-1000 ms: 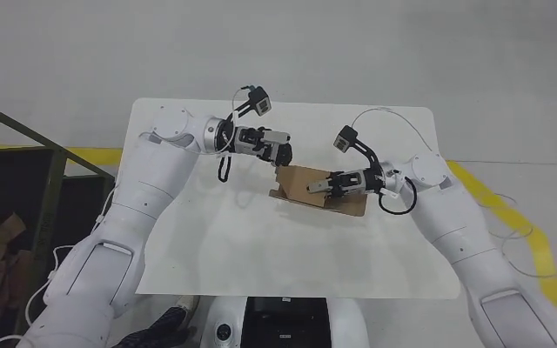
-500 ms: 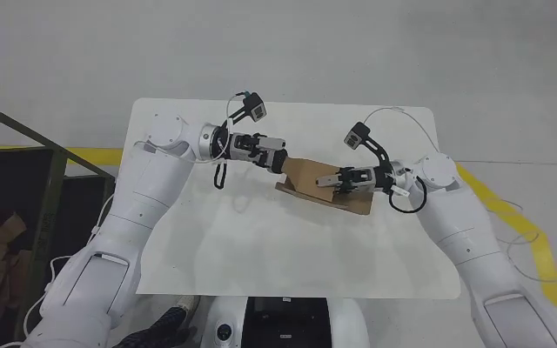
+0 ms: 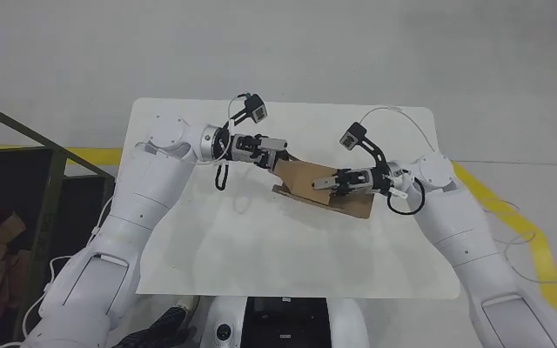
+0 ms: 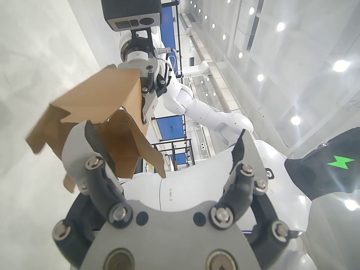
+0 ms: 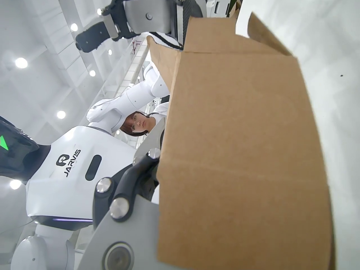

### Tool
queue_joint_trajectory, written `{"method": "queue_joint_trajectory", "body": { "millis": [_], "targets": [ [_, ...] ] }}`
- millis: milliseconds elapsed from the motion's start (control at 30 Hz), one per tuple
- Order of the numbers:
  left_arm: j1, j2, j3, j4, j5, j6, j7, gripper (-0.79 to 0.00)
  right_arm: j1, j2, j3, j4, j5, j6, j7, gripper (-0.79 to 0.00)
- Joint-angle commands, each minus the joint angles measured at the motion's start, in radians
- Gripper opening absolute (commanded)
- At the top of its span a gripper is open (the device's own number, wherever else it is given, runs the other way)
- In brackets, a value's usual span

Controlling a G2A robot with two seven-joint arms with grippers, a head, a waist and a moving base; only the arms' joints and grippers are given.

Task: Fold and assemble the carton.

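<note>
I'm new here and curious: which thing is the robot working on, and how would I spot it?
Find the white table, then the spot toward its far side where the left arm and right arm meet. Between them is the carton, half-opened with loose flaps. It is the only brown cardboard thing against that white top.

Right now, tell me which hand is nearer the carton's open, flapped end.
Left. The left hand is open at that end, one finger among the flaps; the right hand grips the carton farther back.
</note>
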Motion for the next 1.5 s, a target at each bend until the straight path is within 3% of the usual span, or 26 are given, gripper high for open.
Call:
{"method": "queue_joint_trajectory", "body": {
  "millis": [0, 667, 1200, 1467],
  "targets": [
    [-0.002, 0.001, -0.001, 0.003, -0.001, -0.001, 0.002, 0.000, -0.004, -0.001, -0.003, -0.007, 0.000, 0.001, 0.007, -0.785],
    [-0.026, -0.007, 0.033, 0.008, -0.021, -0.011, -0.011, 0.000, 0.001, -0.024, -0.074, -0.057, 0.002, 0.013, 0.036, -0.785],
    [-0.052, -0.018, 0.063, 0.039, -0.044, -0.018, -0.028, 0.000, 0.029, -0.044, -0.104, -0.020, 0.011, 0.008, 0.032, -0.785],
    [-0.049, -0.009, 0.035, 0.056, -0.033, -0.029, -0.015, 0.000, 0.033, -0.038, -0.062, 0.038, 0.025, -0.011, 0.026, -0.785]
  ]
}}
